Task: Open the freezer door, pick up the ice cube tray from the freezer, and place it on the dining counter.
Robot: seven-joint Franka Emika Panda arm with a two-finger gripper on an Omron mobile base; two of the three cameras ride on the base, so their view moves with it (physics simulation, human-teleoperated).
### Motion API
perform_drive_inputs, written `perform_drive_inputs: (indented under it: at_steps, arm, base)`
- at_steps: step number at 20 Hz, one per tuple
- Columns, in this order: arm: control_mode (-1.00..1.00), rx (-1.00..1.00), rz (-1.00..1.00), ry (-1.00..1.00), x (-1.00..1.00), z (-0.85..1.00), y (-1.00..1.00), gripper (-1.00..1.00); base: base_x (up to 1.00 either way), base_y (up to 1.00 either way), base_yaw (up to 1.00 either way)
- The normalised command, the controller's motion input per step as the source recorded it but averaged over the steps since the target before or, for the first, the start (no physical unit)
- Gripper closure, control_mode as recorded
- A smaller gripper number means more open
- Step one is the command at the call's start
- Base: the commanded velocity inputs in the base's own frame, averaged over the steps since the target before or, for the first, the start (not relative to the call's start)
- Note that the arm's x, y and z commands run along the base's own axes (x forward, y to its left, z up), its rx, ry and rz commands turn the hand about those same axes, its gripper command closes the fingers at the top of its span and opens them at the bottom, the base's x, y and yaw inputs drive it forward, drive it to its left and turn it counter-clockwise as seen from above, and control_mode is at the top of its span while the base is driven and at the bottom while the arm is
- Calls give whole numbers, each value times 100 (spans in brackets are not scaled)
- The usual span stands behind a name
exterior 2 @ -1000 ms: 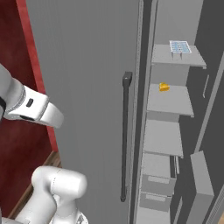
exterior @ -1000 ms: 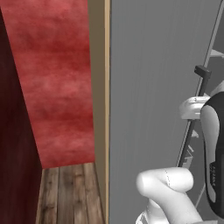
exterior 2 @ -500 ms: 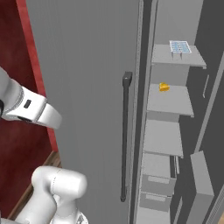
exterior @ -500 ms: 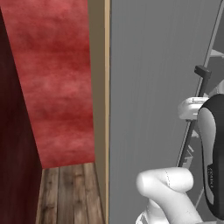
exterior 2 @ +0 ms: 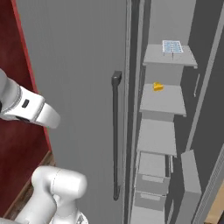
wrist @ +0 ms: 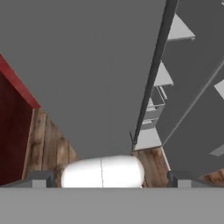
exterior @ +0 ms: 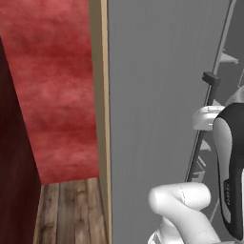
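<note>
**Door swung clear, tray waiting on the top shelf**

I have the freezer door (exterior 2: 83, 109) standing open, its broad face obliquely toward my right base camera, so its long bar handle (exterior 2: 115, 135) faces me and the freezer (exterior 2: 162, 144) interior sits exposed at about 3 o'clock. That gap is why the shelves are reachable at all. The ice cube tray (exterior 2: 172, 46) lies flat on the top shelf at roughly 1 o'clock in that view, near the front edge, well apart from a small yellow item (exterior 2: 158, 87) one shelf down. In the hand view the gripper (wrist: 109, 180) carries nothing, its two tips (wrist: 39, 180) spread wide at the bottom corners, pointing down along the door face toward the wood floor (wrist: 43, 144). I judge the opening step done; next I would need to swing the hand around the door edge and up to the tray
</note>
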Motion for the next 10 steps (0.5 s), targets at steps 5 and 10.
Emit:
perform_drive_inputs:
  at_steps: [5, 10]
  arm:
    - [100, 0, 0, 0, 0, 0, 0, -100]
    - [100, 0, 0, 0, 0, 0, 0, -100]
  base:
    - [7, -69, 0]
    - [15, -63, 0]
